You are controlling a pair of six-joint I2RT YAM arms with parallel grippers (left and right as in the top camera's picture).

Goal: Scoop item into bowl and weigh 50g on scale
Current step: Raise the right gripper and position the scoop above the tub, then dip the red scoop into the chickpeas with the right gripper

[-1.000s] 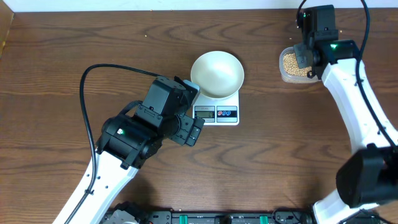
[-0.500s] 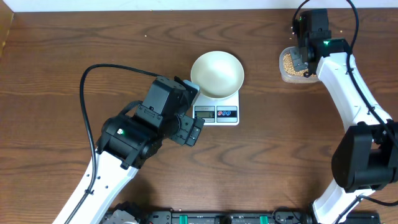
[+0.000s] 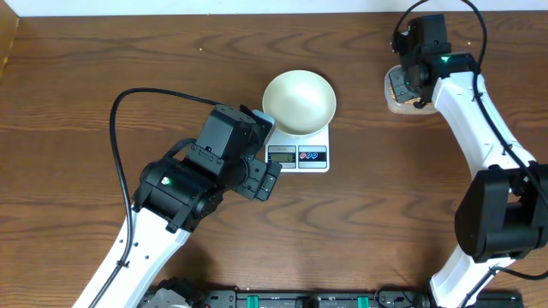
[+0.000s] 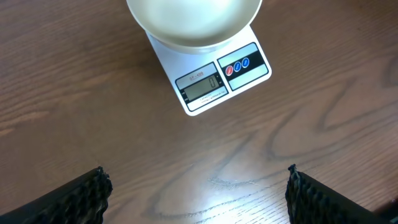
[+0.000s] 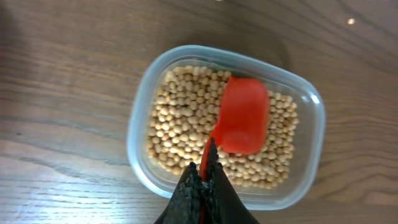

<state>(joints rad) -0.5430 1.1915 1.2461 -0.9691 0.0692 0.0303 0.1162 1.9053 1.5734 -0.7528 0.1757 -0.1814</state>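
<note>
Beans (image 5: pixel 186 118): Small, round and tan, they fill a clear tub (image 5: pixel 140 118) at the far right of the table (image 3: pixel 103 68), well apart from the scale (image 4: pixel 214 81).
Handling: Likely hard, light and smooth, so quick to roll. A tilted or jolted scoop would probably spill them. They suit scooping rather than pinching.
Where to hold: The thin handle of the red scoop (image 5: pixel 244 121) is the sensible grip, with the cup kept level on the way across.
Right gripper (image 5: pixel 205 180): Its jaws are closed on the scoop's handle. The cup lies over the beans in the tub's right half. Whether it is loaded cannot be told.
Left gripper (image 4: pixel 198 186): It is spread wide and empty, hanging over bare wood just in front of the scale.
Bowl (image 3: pixel 298 101): It is cream and empty and sits on the scale, leaving the display and buttons uncovered. The reading is too small to make out.
Surface: The table is flat, dark wood grain with a mild sheen, and would do little to stop a stray bean.
Room: Nothing stands between tub and bowl. The left arm's black cable loops over the wood at left.
</note>
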